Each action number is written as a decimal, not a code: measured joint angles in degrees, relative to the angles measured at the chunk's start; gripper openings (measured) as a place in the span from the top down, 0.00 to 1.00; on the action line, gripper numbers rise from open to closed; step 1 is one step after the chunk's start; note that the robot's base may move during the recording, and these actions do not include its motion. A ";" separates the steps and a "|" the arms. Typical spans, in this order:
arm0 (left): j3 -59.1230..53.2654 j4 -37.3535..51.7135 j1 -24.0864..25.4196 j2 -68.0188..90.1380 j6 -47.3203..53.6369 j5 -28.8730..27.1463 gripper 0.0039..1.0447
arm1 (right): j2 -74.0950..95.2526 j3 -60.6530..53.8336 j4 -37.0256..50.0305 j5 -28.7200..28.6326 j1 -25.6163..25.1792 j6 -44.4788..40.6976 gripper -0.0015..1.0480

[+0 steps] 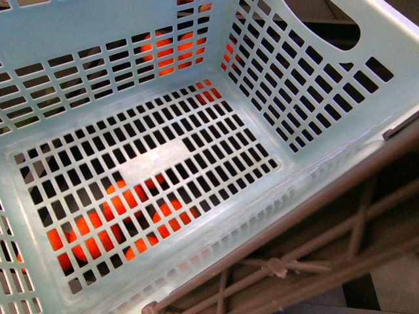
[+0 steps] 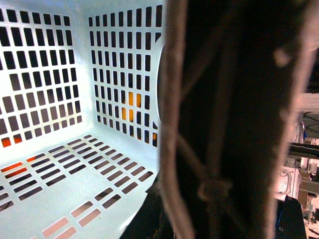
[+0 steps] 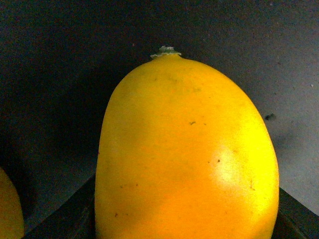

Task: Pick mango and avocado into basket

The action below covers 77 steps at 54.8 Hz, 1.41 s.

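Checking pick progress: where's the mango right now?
The mango fills the right wrist view, close up against a dark surface, another yellow fruit at its side; the basket in the front view holds nothing.

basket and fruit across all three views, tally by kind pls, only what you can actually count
basket: 1, nothing inside it
mango: 1
yellow fruit cut off at the frame edge: 1, kind unclear
avocado: 0 in view
Total: 3; the orange shapes behind the basket's slots cannot be counted.

No legible text, brand, number or sign in any view — solid panel (image 1: 154, 161) in basket (image 1: 78, 26) base appears blank, possibly glare-washed.
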 joint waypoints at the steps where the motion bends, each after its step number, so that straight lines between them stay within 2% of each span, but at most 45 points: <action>1: 0.00 0.00 0.00 0.00 -0.02 0.00 0.97 | -0.24 -0.35 0.17 -0.07 0.00 -0.20 0.40; 21: 0.00 0.00 0.00 0.00 -0.02 0.00 0.97 | -13.29 -12.28 7.15 -2.01 -0.46 -5.55 0.40; 31: 0.00 0.00 0.00 0.00 0.00 0.00 0.97 | -32.94 -24.24 8.98 -5.46 0.13 -8.44 0.40; 40: 0.00 0.00 0.00 0.00 0.00 0.00 0.97 | -48.50 -29.79 5.29 -5.79 2.69 -8.83 0.40; 49: 0.00 0.00 0.00 0.00 0.00 0.00 0.97 | -61.00 -30.60 0.26 -7.10 7.34 -5.62 0.40; 60: 0.00 0.00 0.00 0.00 -0.02 0.02 0.97 | -70.99 -29.20 -2.49 -4.44 14.84 -2.67 0.40; 71: 0.00 0.00 0.00 0.00 -0.02 0.00 0.97 | -74.66 -24.28 -3.48 0.66 27.23 0.09 0.40; 77: 0.00 0.00 0.00 0.00 -0.02 0.00 0.97 | -72.00 -21.49 -3.10 4.35 33.05 -1.79 0.41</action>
